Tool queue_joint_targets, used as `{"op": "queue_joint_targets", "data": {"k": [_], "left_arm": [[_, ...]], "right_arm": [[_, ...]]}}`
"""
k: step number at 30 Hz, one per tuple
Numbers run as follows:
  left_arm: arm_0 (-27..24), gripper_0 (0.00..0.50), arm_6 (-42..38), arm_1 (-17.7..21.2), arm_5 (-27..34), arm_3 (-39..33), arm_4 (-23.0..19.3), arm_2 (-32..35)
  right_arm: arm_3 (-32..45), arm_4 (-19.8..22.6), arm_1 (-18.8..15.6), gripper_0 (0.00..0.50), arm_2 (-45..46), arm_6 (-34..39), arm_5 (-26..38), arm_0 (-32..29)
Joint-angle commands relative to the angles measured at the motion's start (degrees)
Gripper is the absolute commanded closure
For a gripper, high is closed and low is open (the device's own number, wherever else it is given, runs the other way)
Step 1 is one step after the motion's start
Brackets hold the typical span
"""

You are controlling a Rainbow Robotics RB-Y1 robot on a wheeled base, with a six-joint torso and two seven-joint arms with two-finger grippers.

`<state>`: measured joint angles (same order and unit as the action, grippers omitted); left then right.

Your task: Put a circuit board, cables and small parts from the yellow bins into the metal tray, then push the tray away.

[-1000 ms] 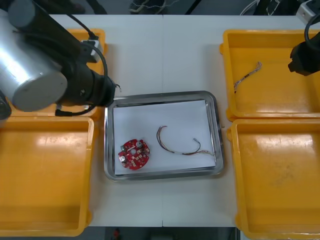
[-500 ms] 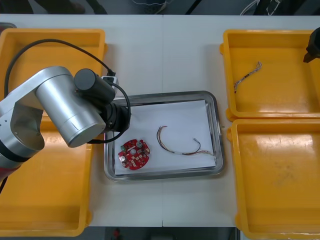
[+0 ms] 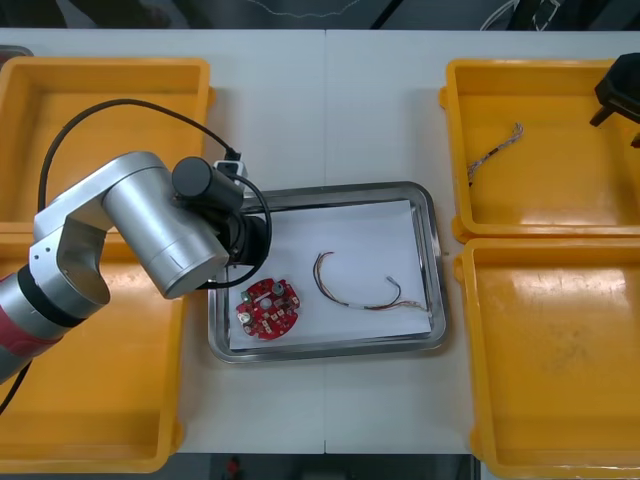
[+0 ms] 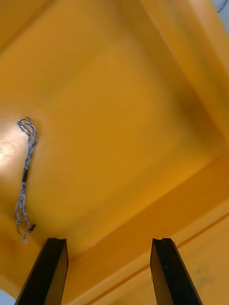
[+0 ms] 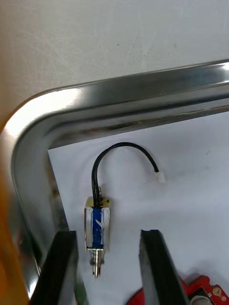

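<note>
Our left end effector (image 5: pixel 107 232), spread, has swung over the metal tray's (image 5: pixel 143 95) upper-left corner, the small metal part (image 5: pixel 98 224) lying inside; the right end effector (image 4: pixel 109 245) moves spread above a yellow bin (image 4: pixel 119 119).

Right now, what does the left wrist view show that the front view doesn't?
Left wrist view: a small metal part with a black cable, between the fingers of the open left end effector. Front view: the red and yellow cable, a twisted cable in a yellow bin, the right end effector. Both: the metal tray and circuit board.
</note>
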<state>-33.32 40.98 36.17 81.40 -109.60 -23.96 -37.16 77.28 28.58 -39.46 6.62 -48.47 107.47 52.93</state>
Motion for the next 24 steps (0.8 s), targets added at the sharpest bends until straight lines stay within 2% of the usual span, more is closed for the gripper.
{"op": "queue_joint_targets", "data": {"k": [1, 7, 13, 20, 24], "left_arm": [[0.4, 0.0, -3.2, -1.3, -0.5, -1.5, 0.6, -0.7], [0.4, 0.0, -4.9, -1.3, 2.9, -5.6, 0.4, 0.2], [0.0, 0.0, -5.7, -1.2, 9.9, -11.4, -4.0, 4.8], [-3.5, 0.0, -6.2, -0.1, 19.0, -13.8, -12.4, 12.8], [-6.1, 0.0, -5.8, 0.7, 22.8, -11.6, -20.0, 19.6]], "right_arm": [[0.6, -1.9, 3.5, 0.0, 1.6, 7.9, -2.6, 3.1], [-2.7, -3.0, 5.3, 0.0, -0.6, 12.5, -5.1, 5.2], [-12.0, -4.4, 6.3, 0.0, -2.1, 13.4, -9.9, 9.5], [-21.1, -6.3, 8.2, 0.0, -2.4, 14.6, -17.5, 13.4], [-24.5, -7.1, 9.4, 0.0, -2.4, 15.6, -21.9, 14.7]]}}
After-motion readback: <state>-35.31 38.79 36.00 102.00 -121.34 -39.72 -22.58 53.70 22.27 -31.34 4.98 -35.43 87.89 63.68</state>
